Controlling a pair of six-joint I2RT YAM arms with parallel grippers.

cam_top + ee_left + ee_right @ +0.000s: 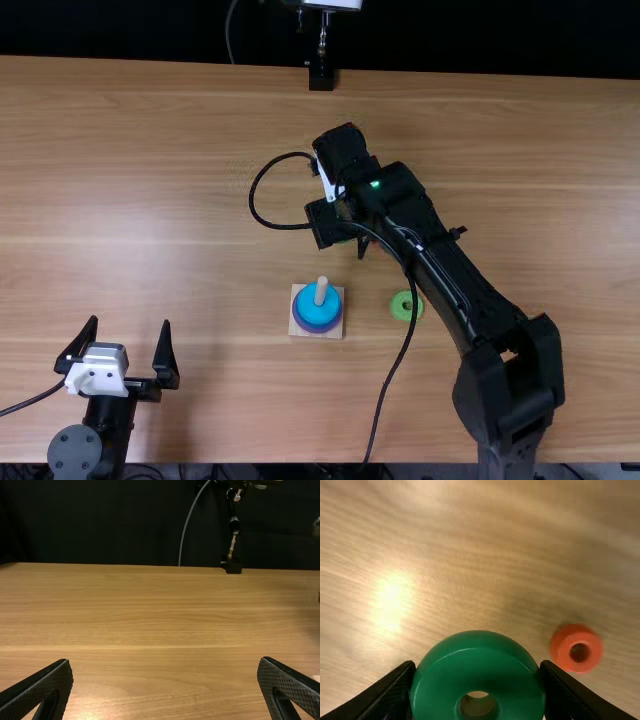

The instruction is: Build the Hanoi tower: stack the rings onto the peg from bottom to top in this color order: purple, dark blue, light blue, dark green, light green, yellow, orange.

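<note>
My right gripper (346, 241) hangs over the table beyond the peg. In the right wrist view, the right gripper (478, 672) is shut on the dark green ring (478, 655), gripped by its sides. The peg (321, 290) stands on a square wooden base (299, 328); a light blue ring (308, 303) lies on top there, above a purple-blue edge (314, 327). A light green ring (398, 306) lies right of the base. An orange ring (565, 647) lies on the table beside the held ring. My left gripper (129, 325), also in its wrist view (165, 662), is open with nothing between its fingers.
The right arm (455, 290) stretches diagonally over the table (560, 200), passing close to the light green ring. Its black cable (395, 370) loops down over that ring. A stand (321, 76) is at the far edge.
</note>
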